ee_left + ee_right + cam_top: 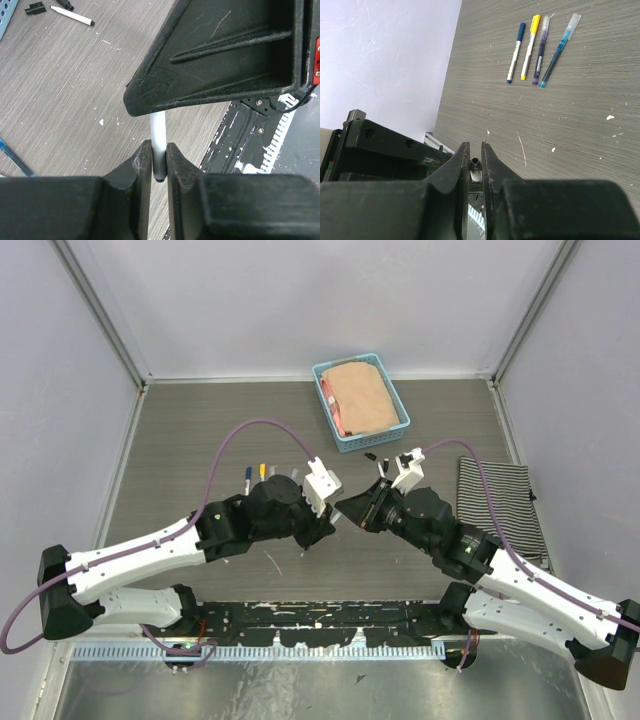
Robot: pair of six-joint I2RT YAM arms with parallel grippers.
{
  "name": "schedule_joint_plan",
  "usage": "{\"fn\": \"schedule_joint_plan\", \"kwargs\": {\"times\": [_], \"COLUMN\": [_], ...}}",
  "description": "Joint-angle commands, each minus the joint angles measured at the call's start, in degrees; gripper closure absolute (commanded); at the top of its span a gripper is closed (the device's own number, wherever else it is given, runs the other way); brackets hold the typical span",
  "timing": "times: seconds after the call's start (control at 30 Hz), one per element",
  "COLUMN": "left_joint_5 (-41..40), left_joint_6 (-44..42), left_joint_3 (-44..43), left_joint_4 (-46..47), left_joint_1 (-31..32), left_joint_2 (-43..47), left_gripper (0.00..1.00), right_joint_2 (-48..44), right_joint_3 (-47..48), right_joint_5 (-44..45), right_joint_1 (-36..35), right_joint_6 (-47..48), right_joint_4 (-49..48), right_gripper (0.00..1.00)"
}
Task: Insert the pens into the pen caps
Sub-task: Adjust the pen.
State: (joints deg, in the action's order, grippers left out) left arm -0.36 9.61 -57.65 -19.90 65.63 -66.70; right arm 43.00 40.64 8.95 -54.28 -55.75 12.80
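Table (180, 440): bare wood grain to the left and far side, walled at both flanks; most of the free room for a swing sits here.
Row of pens (530, 47): four, already capped, side by side and parallel left of centre; apparently parked as finished, well apart from the working spot.
Left gripper (159, 147): clamped on the white pen (158, 125) near its dark butt end, jaws nearly together.
White pen: off the table, held above the centre; upper part hidden behind the right gripper's finger, so its tip cannot be seen.
Right gripper (475, 147): nose to nose with the left one, jaws shut on something pale with a dark round end; cap or pen end cannot be told.
Step in hand: between the two grippers; whether mating pen and cap or handing the pen over cannot be told.
Clearance: fingers of both arms almost touching, so little slack sideways; near table edge and its rail well away.
Loose pen (72, 16): white with dark ends, flat on the table, beside black caps (34, 8), near the basket corner; likely next in line.
Basket (372, 441): blue, at the far side, holds a tan cloth (362, 395).
Striped cloth (500, 505): flat by the right wall, partly under the right arm.
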Motion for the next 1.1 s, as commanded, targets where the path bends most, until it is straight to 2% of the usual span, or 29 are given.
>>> {"fn": "schedule_joint_plan", "kwargs": {"times": [0.0,0.2,0.3,0.47,0.57,0.7,0.8,0.93,1.07], "left_joint_5": [0.23,-1.13,-1.47,-0.08,2.04,2.4,2.31,3.9,3.92], "left_joint_6": [0.71,0.61,0.41,0.38,0.84,0.48,0.54,0.05,-2.08], "left_joint_3": [-0.35,-1.18,-1.15,-1.33,-1.6,-2.92,-4.25,-6.0,-5.62], "left_joint_4": [1.73,-0.49,-0.79,-2.24,-3.98,-8.33,-12.09,-17.66,-20.14], "left_joint_1": [-0.23,-0.29,-0.5,-3.35,-7.4,-12.72,-16.82,-22.08,-24.8], "left_joint_2": [0.09,-0.25,0.26,1.18,1.92,3.29,4.45,5.97,7.71], "left_gripper": [0.82,1.0,1.0,1.0,1.0,1.0,1.0,1.0,1.0], "right_joint_2": [-0.29,-0.45,-0.41,1.43,4.26,9.81,15.2,20.5,26.62], "right_joint_3": [0.1,1.34,3.12,7.91,12.17,16.32,18.34,17.14,14.94], "right_joint_5": [-0.83,1.48,4.55,11.61,17.64,21.98,17.84,3.48,-6.46], "right_joint_1": [-0.39,-0.39,-0.39,-0.38,-0.39,0.24,4.68,17.41,26.04], "right_joint_6": [-0.68,1.99,4.38,10.27,13.83,19.43,24.74,32.45,36.61], "right_joint_4": [-4.53,-2.18,0.83,8.59,16.23,20.29,20.22,14.98,7.81], "right_gripper": [1.0,0.94,0.84,0.59,0.54,0.5,0.5,0.49,0.49]}}
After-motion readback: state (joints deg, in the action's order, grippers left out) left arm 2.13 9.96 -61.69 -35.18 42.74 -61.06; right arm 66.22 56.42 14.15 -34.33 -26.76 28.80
